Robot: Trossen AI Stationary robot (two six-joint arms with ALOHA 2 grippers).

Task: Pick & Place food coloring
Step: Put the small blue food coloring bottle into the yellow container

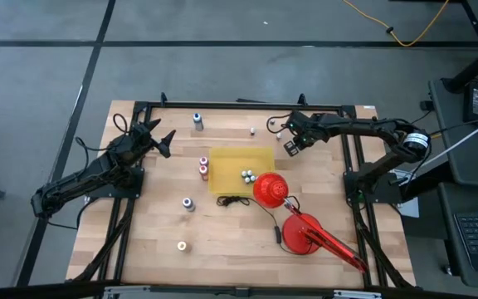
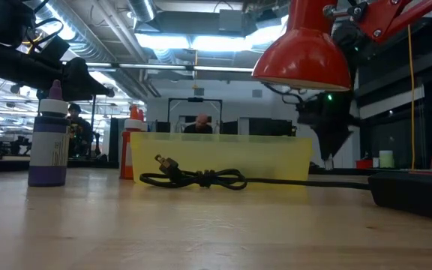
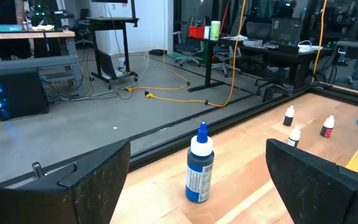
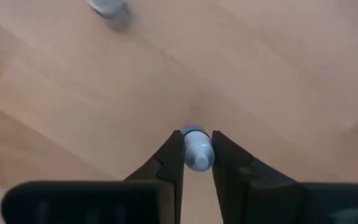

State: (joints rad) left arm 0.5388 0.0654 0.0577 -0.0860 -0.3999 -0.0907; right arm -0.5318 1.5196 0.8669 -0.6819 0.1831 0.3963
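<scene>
Food coloring bottles, tiny ones with white caps, are standing scattered over my wooden slat surface, and one small blue bottle with a white cap is sitting clamped between the two dark fingers of my right tool. I am seeing it from the right wrist camera, where its long axis is running along the line of the fingers and its white cap is pointing back toward the wrist, away from the wood beyond. From above, that right tool is hanging over the far right part of the surface, just beyond the yellow rectangular tray.

My left tool is waiting at the far left, its fingers spread wide and gripping nothing. Ahead of it an upright dark blue bottle with a white collar and blue nozzle is standing with its tip pointing straight up.

Two red-capped bottles are standing just beside the tray's left edge, and several white-capped bottles are resting inside it. A red dome-shaded lamp is overlapping the tray's near right corner, with its black cord lying in front of the tray.
</scene>
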